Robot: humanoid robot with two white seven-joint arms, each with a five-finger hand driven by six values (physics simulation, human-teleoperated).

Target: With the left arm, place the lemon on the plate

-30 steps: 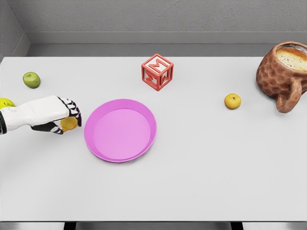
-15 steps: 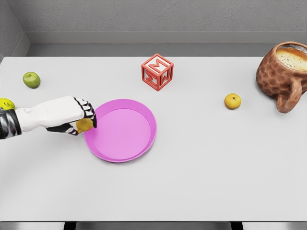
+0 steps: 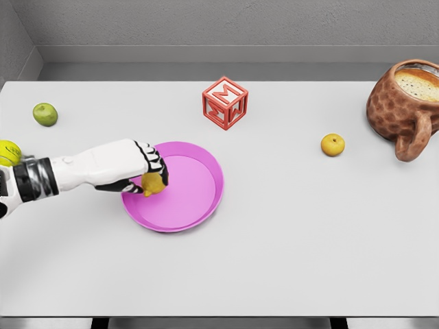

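Gripping the small yellow lemon in curled fingers, the white left hand hangs over the round pink plate; firm and light, the lemon probably rolls when released.

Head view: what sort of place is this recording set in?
Most likely a simulated tabletop test scene, not a real room: a plain white table against bare grey walls, with unrelated props scattered on it, such as a pink plate, a red letter block and a brown jug.

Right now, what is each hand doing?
Left hand: closed on the lemon, over the plate.
Right hand: not in view.
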